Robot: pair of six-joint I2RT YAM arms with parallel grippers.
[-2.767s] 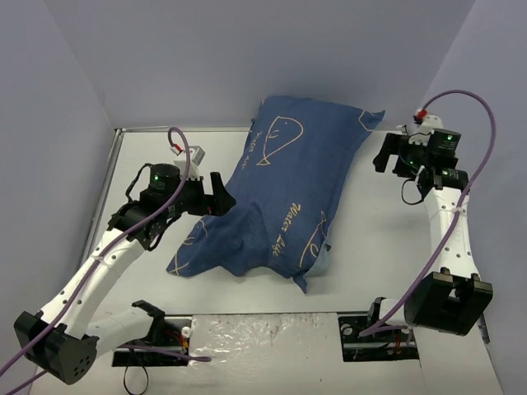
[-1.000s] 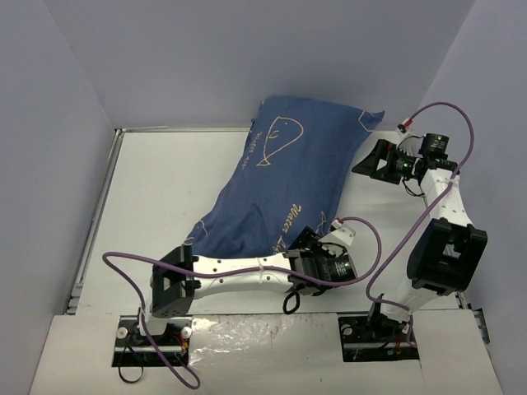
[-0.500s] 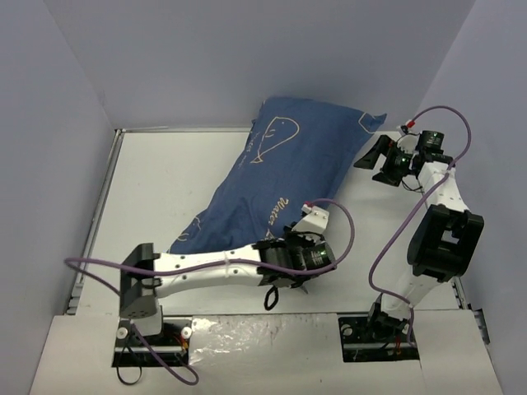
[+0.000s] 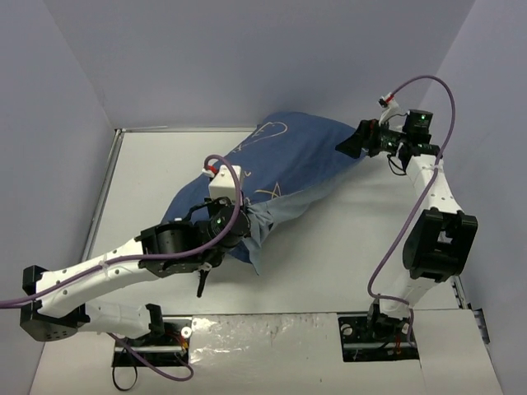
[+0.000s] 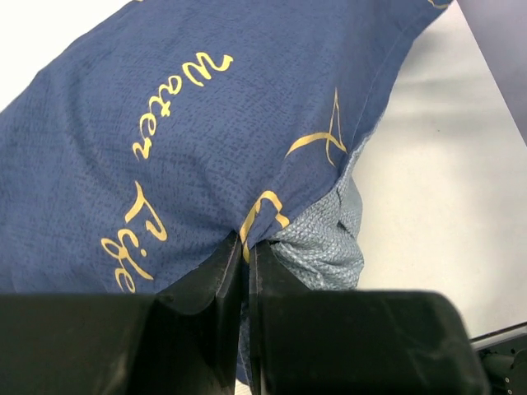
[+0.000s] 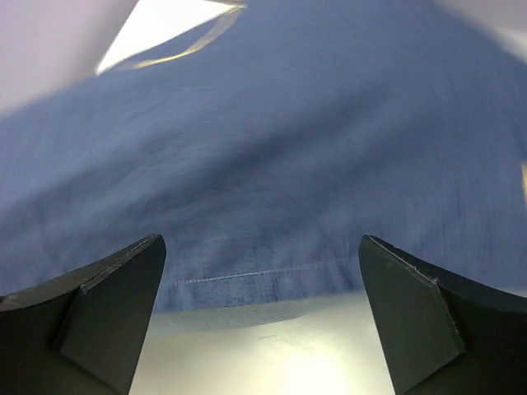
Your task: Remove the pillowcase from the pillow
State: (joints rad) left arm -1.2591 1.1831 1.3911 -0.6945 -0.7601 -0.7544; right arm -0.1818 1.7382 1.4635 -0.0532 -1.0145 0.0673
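The pillowcase (image 4: 288, 160) lies slantwise across the middle of the table, dark blue with cream whale outlines and script. It looks full, and the pillow is hidden inside it. My left gripper (image 4: 241, 224) is at its near end, shut on a pinch of the fabric. In the left wrist view the fingers (image 5: 222, 271) are pressed together on the dark printed cloth (image 5: 206, 123), where it meets the paler grey-blue face (image 5: 325, 239). My right gripper (image 4: 352, 141) is open at the far right corner. In the right wrist view its gripper (image 6: 259, 239) straddles the stitched hem of the pillowcase (image 6: 272, 148) without touching it.
The white table (image 4: 346, 239) has a raised metal rail along its left side (image 4: 103, 197) and blue walls behind and beside it. A foil-taped strip (image 4: 263, 329) runs along the near edge between the arm bases. Purple cables loop off both arms.
My left gripper shut on the pillowcase's near end and swung left and back, dragging and bunching that end. My right gripper moved toward the far right corner and stayed open.
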